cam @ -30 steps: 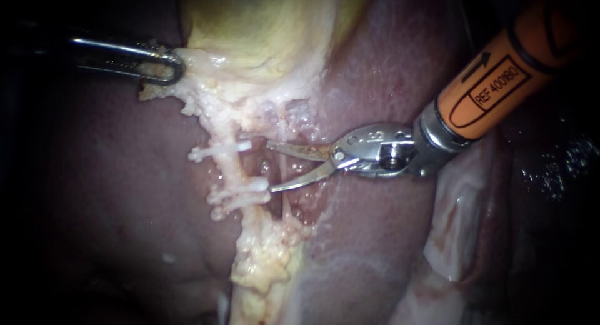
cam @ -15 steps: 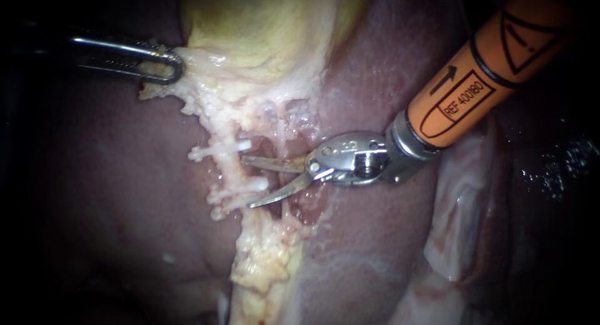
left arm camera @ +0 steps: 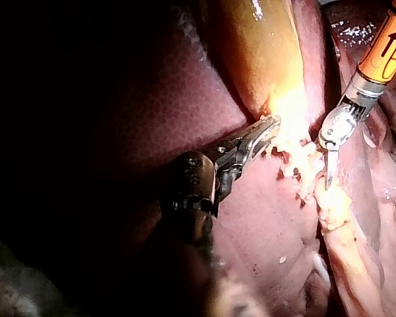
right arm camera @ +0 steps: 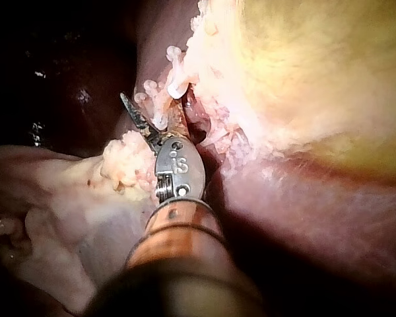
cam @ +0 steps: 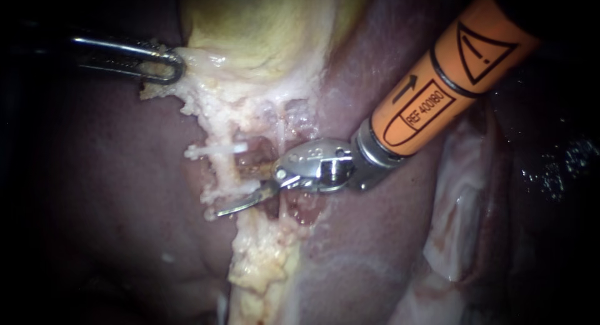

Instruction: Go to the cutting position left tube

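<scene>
Now, right instrument [cam: 236, 187] blades parted, straddling the left tube [cam: 226, 172] between upper clip [cam: 215, 151] and lower clip [cam: 220, 196], left instrument [cam: 164, 67] jaws clamped on gallbladder [cam: 262, 31] edge.

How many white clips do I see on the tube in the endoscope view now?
2. The upper clip crosses the tube above the right instrument, whose blades are open. The lower clip lies against its lower blade, which may hide another.
</scene>
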{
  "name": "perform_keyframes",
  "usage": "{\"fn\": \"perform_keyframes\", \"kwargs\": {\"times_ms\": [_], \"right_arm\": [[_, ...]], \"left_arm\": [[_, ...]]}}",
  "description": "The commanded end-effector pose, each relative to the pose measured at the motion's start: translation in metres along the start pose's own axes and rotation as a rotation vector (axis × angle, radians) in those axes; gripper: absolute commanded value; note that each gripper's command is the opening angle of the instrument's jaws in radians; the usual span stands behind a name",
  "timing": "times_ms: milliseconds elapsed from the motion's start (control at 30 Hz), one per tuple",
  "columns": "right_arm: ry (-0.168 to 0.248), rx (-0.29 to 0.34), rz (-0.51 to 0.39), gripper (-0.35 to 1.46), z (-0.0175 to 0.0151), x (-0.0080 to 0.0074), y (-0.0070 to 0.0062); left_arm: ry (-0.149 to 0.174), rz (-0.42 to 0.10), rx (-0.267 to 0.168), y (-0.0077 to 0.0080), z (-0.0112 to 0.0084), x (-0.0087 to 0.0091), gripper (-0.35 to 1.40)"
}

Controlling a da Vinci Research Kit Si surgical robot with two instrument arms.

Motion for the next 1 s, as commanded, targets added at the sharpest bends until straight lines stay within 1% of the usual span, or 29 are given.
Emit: {"fn": "perform_keyframes", "kwargs": {"times_ms": [33,333,400,467,700,900,933,1000], "right_arm": [[0.010,0.000,0.000,1.28,0.0003,0.0002,0.0000],[0.078,0.010,0.005,1.28,0.0023,0.0020,-0.0001],[0.085,0.007,0.025,1.28,0.0026,0.0024,0.0001],[0.089,0.007,0.031,1.30,0.0028,0.0026,0.0002],[0.091,-0.013,0.079,1.30,0.0030,0.0026,0.0005],[0.096,-0.013,0.155,1.28,0.0029,0.0026,0.0003],[0.088,-0.012,0.174,1.28,0.0027,0.0025,0.0001],[0.047,-0.013,0.177,1.28,0.0021,0.0025,-0.0002]], "left_arm": [[0.000,0.000,0.001,0.0000,0.0000,0.0000,-0.35],[0.000,-0.001,0.002,0.0000,0.0002,0.0001,-0.35],[0.000,-0.001,0.002,-0.0001,0.0002,0.0001,-0.35],[0.000,-0.001,0.002,-0.0001,0.0002,0.0001,-0.35],[0.001,-0.001,0.002,-0.0001,0.0003,0.0001,-0.35],[0.001,-0.001,0.002,-0.0001,0.0003,0.0001,-0.35],[0.001,-0.001,0.002,-0.0001,0.0003,0.0001,-0.35],[0.001,-0.001,0.002,-0.0001,0.0002,0.0001,-0.35]]}}
